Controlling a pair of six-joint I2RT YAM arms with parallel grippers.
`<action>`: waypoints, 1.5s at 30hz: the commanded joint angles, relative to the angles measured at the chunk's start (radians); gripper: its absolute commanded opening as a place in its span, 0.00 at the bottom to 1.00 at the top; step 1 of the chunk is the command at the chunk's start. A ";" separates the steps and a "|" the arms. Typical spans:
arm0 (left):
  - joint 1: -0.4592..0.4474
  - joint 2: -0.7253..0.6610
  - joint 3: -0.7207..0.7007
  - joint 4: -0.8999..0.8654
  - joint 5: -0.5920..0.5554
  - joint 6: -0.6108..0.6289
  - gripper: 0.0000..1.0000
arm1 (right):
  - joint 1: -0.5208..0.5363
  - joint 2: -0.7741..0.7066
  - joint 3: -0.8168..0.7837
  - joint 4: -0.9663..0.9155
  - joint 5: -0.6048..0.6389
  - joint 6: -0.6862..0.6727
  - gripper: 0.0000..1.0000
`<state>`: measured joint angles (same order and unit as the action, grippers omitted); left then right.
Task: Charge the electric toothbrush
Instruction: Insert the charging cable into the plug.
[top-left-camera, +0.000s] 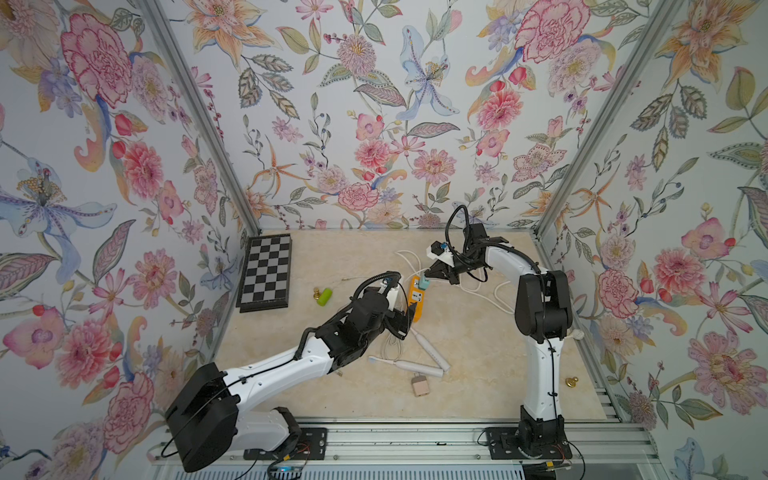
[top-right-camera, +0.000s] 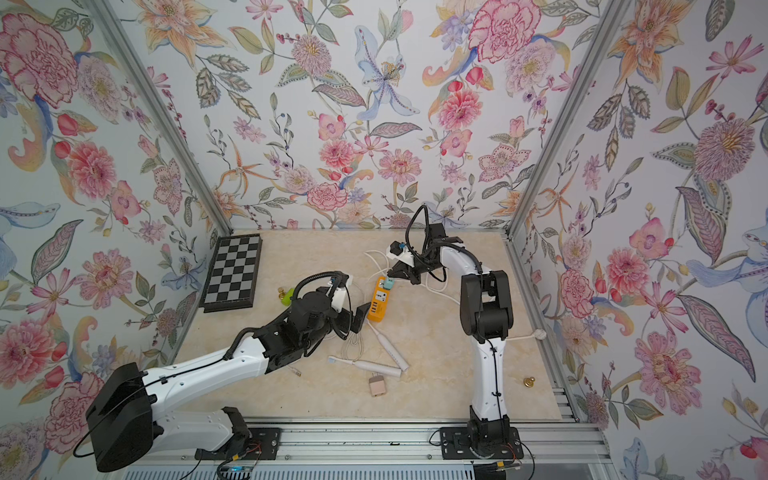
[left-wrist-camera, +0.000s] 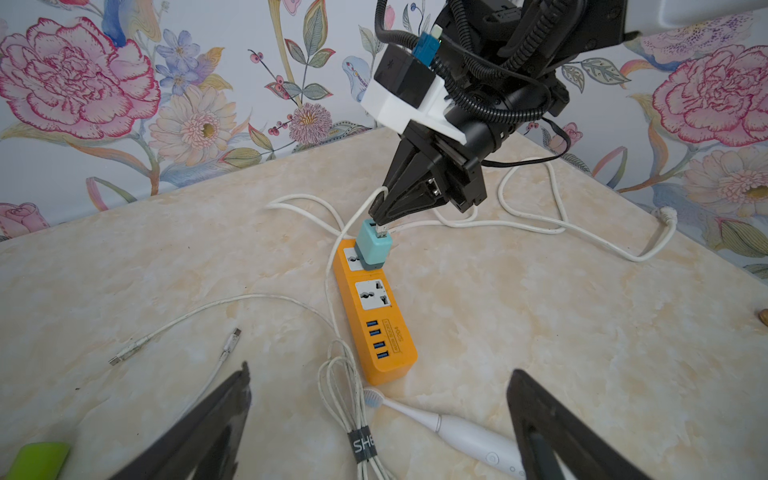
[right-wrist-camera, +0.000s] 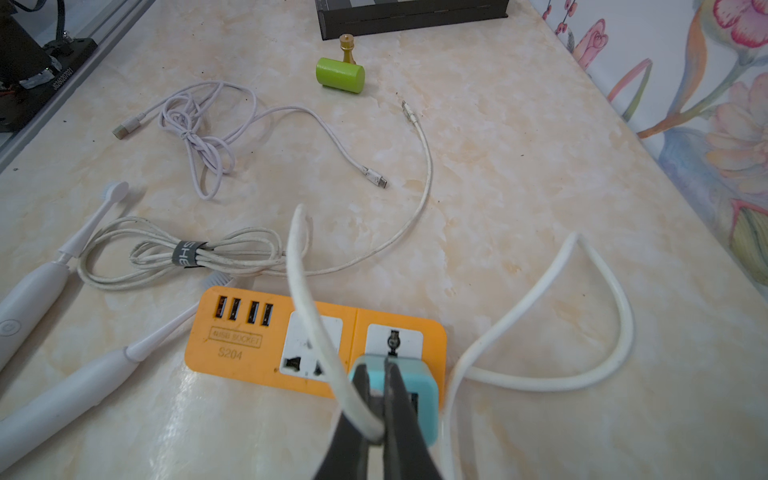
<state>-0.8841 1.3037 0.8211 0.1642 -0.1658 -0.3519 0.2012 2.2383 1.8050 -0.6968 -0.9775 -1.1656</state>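
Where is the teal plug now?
In a top view, the teal plug stands on the far end of the orange power strip, at the right gripper.

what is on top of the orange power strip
A teal cube charger sits in the orange power strip's end socket, the shut right gripper holding a white cable's USB plug at its top. That socket is mostly covered.

bundled cable (left-wrist-camera: 360, 445), toothbrush (left-wrist-camera: 465, 436) crowd usb end of power strip (left-wrist-camera: 399, 365)

Folded chessboard (top-left-camera: 266, 272), green cylinder (top-left-camera: 324, 296), gold pawn (top-left-camera: 572, 381)
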 joint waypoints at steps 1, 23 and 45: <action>-0.011 0.008 0.032 -0.006 -0.017 0.012 0.97 | -0.009 0.044 -0.031 -0.044 0.132 -0.009 0.13; -0.010 -0.037 0.003 0.001 -0.073 0.004 0.97 | 0.045 -0.093 -0.035 -0.019 0.195 0.075 0.22; -0.008 -0.084 -0.002 -0.040 -0.149 0.009 0.99 | 0.124 -0.032 0.099 -0.011 0.344 0.228 0.27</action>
<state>-0.8841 1.2358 0.8211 0.1329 -0.2932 -0.3523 0.3252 2.1788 1.8778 -0.6907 -0.6418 -0.9489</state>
